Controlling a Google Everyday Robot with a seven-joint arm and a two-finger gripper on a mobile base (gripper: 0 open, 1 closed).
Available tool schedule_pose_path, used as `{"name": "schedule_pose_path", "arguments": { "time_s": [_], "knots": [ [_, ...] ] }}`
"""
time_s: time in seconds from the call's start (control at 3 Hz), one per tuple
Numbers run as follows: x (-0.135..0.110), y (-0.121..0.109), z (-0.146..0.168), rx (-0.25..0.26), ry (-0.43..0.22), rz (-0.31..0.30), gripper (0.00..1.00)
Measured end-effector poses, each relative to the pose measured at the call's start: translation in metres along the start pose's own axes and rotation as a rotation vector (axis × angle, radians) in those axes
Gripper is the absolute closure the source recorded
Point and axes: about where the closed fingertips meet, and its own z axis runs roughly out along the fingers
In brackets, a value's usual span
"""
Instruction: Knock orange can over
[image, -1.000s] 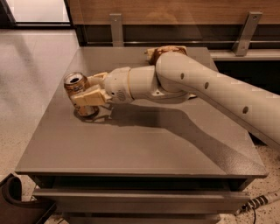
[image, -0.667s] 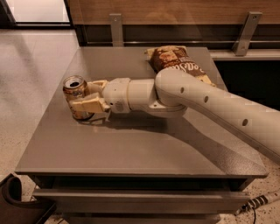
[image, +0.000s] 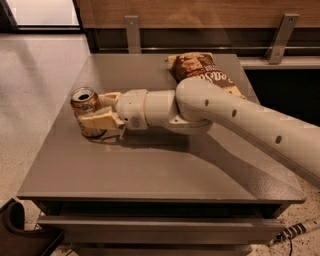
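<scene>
The arm set the can down: it dropped nearer, uncovering the chip bag (image: 202, 70). The gripper (image: 96, 108) is opening around the orange can (image: 84, 102), still upright at the bench's (image: 150, 170) left.

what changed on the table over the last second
The arm swung its elbow down and toward the camera, uncovering the chip bag at the back of the table. The gripper stayed against the orange can, which was set down upright near the left edge.
</scene>
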Motion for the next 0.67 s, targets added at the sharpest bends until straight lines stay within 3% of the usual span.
{"name": "schedule_pose_path", "arguments": {
  "time_s": [0.67],
  "knots": [
    [-0.0016, 0.0029, 0.0033, -0.007, -0.001, -0.002, 0.05]
  ]
}}
